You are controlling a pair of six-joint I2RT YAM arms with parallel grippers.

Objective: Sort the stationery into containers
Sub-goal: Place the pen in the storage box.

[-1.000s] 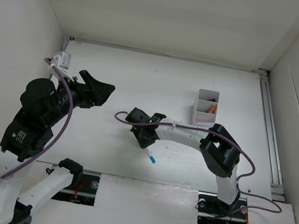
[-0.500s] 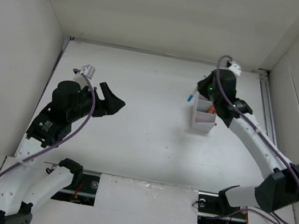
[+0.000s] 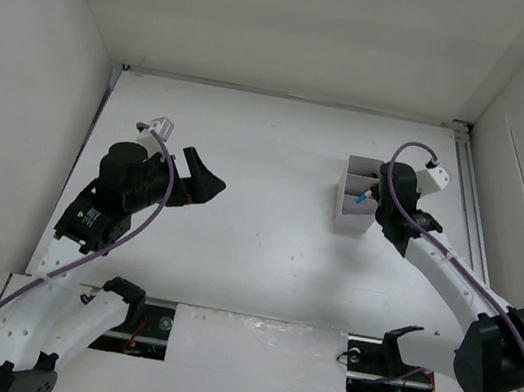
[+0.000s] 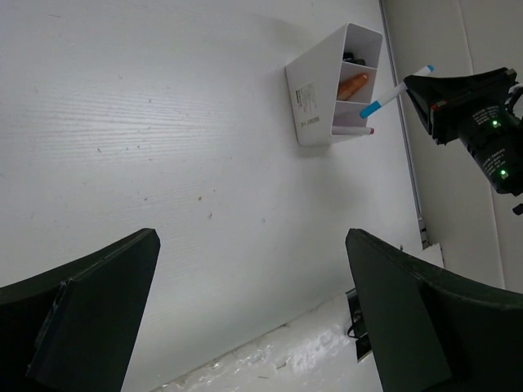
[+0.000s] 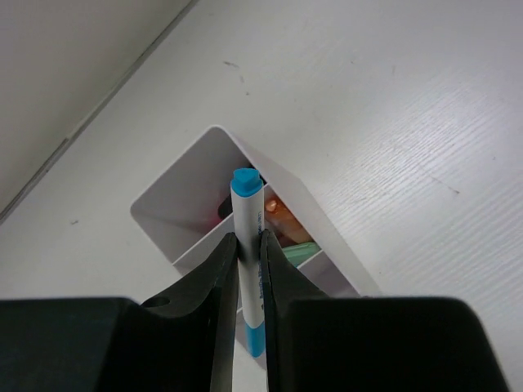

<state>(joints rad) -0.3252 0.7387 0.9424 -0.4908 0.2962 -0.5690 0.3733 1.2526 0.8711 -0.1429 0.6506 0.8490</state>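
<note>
The white divided box (image 3: 357, 205) stands at the right of the table, also seen in the left wrist view (image 4: 315, 90). An orange marker (image 5: 282, 219), a green one (image 5: 304, 245) and a dark one (image 4: 351, 57) lie in its compartments. My right gripper (image 3: 379, 205) is shut on a white pen with blue ends (image 5: 247, 220). It holds the pen tilted over the box's open top (image 4: 398, 91). My left gripper (image 3: 202, 180) hangs over the left half of the table, open wide with nothing between its fingers (image 4: 252, 237).
A metal rail (image 3: 470, 223) runs along the table's right edge, close behind the right arm. White walls close in the left, back and right sides. The arms' base plates (image 3: 148, 323) sit at the near edge.
My right arm carried the pen from mid-table to the box and now holds it over the compartments. My left gripper has opened wide and turned slightly rightward.
</note>
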